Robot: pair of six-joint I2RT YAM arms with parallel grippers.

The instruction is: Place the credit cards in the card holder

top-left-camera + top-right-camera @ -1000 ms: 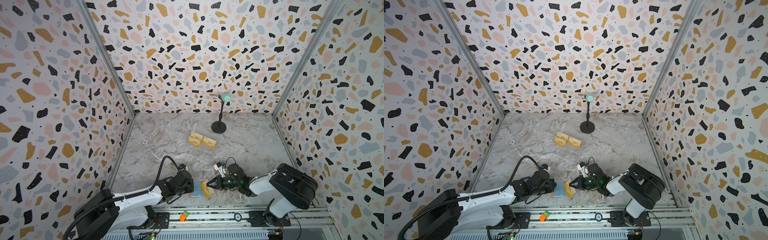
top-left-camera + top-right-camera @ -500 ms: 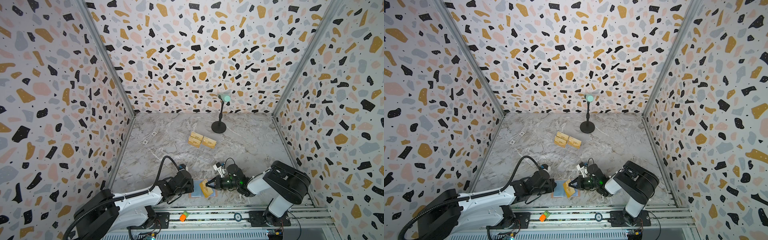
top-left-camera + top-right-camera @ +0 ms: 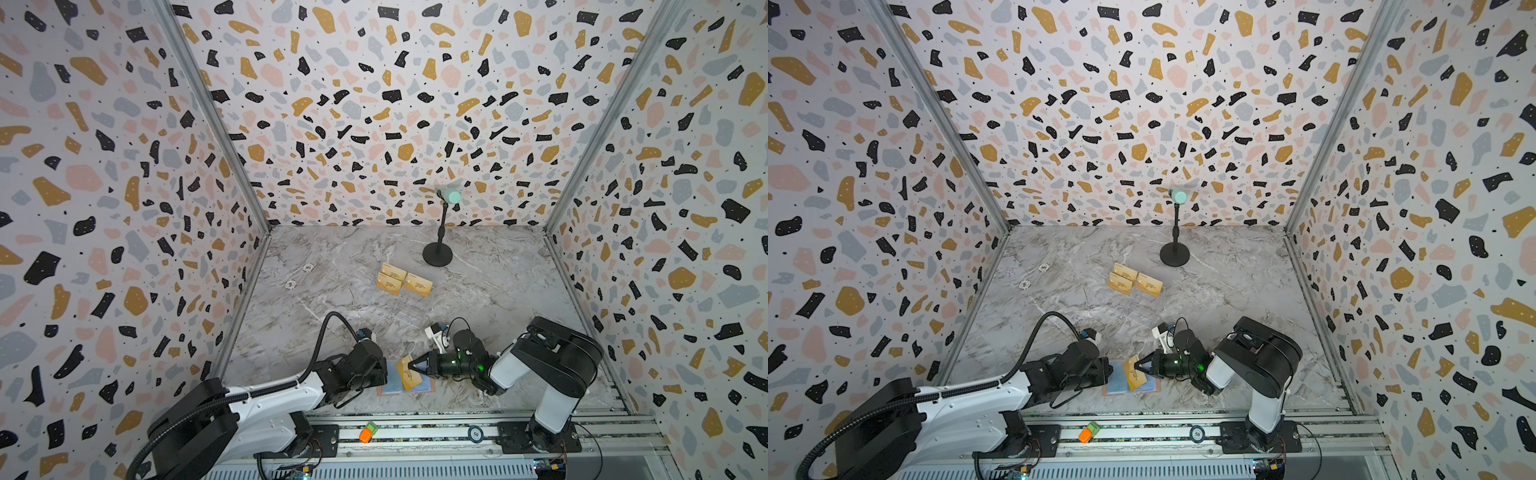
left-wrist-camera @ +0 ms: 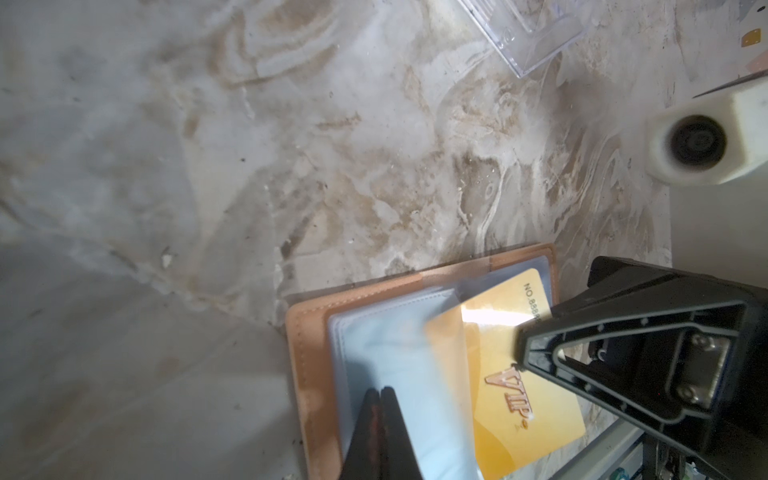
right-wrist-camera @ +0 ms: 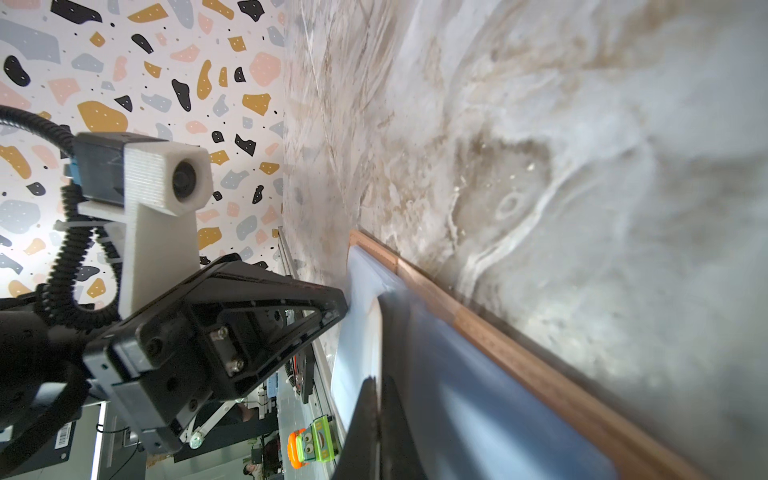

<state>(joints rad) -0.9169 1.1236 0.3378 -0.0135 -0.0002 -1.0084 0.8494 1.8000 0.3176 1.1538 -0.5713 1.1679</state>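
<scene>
Pinching a gold card [image 4: 532, 415], right jaws reach over card holder [image 4: 309, 353].

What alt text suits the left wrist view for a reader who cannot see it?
A gold VIP card, gripped by the right pincer, lies partly under a clear sleeve of the open pink card holder on a marble table; the shut left pincer meets that sleeve.

I'm looking at the marbled tabletop [image 3: 498, 299]: card holder [image 3: 390, 387] lying open near the front edge, three gold credit cards [image 3: 404, 281] clustered mid-table, black stand [image 3: 437, 254] at the back.
</scene>
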